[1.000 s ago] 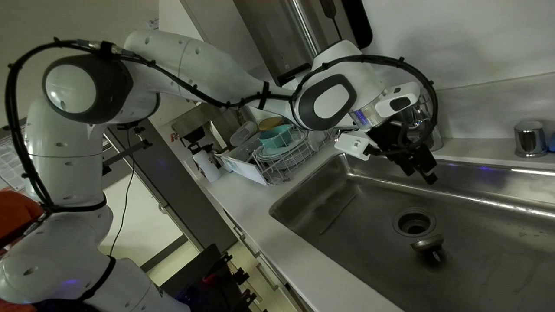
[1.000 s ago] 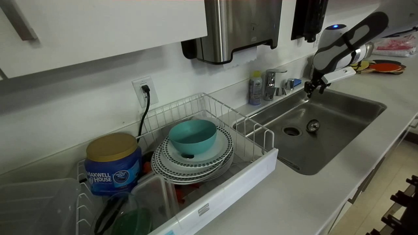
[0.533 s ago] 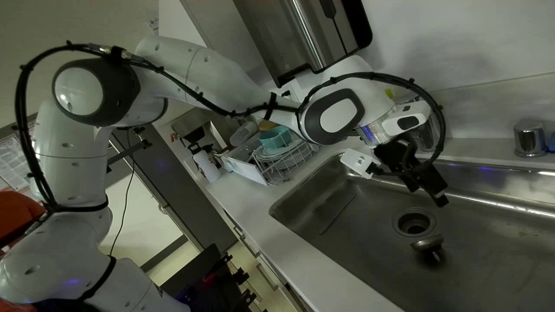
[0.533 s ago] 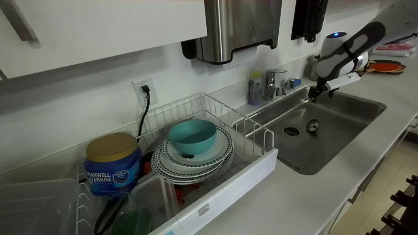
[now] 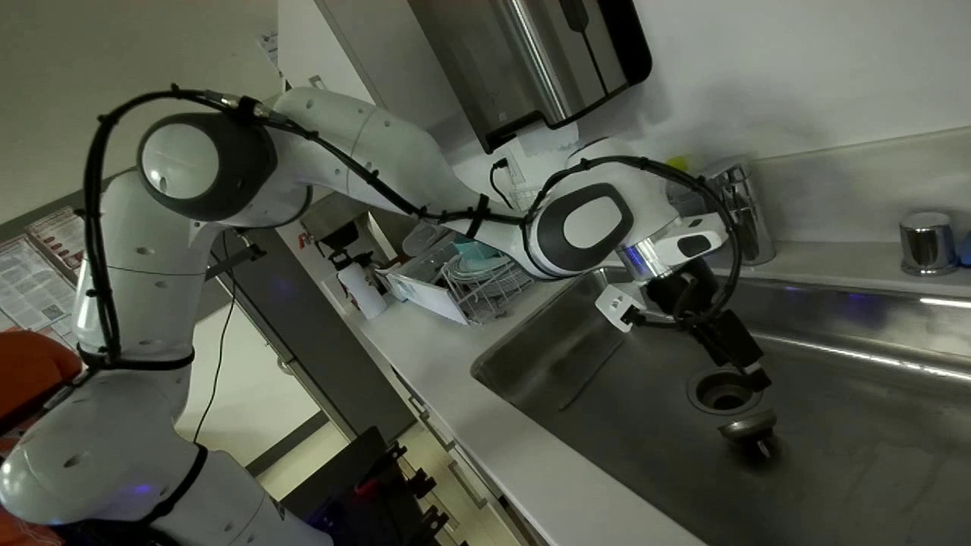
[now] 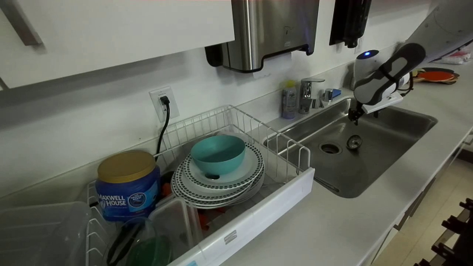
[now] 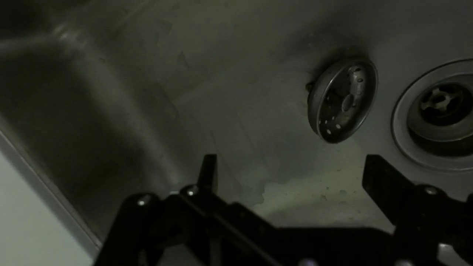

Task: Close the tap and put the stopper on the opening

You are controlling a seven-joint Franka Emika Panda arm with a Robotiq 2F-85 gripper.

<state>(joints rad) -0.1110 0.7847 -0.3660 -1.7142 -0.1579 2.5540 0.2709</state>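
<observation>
The stopper (image 5: 749, 426), a dark round metal strainer plug, lies tilted on the sink floor beside the opening in both exterior views (image 6: 354, 142). In the wrist view the stopper (image 7: 342, 100) shows its perforated cup. The opening (image 5: 724, 392) is a round uncovered drain with a light metal rim, also in an exterior view (image 6: 330, 148) and at the wrist view's right edge (image 7: 439, 112). My gripper (image 7: 290, 162) is open and empty above the sink floor, apart from the stopper. The chrome tap (image 6: 306, 94) stands behind the sink; no running water shows. The arm partly hides the tap (image 5: 749, 216).
The steel sink (image 6: 388, 162) has raised walls around the gripper. A chrome cup-like fitting (image 5: 928, 243) stands on the back ledge. A spray bottle (image 6: 289, 100) is beside the tap. A dish rack (image 6: 258, 221) holds plates and a teal bowl (image 6: 218, 157).
My gripper has moved down into the sink, closer to the stopper and the opening. It stays open. The stopper and the tap have not moved.
</observation>
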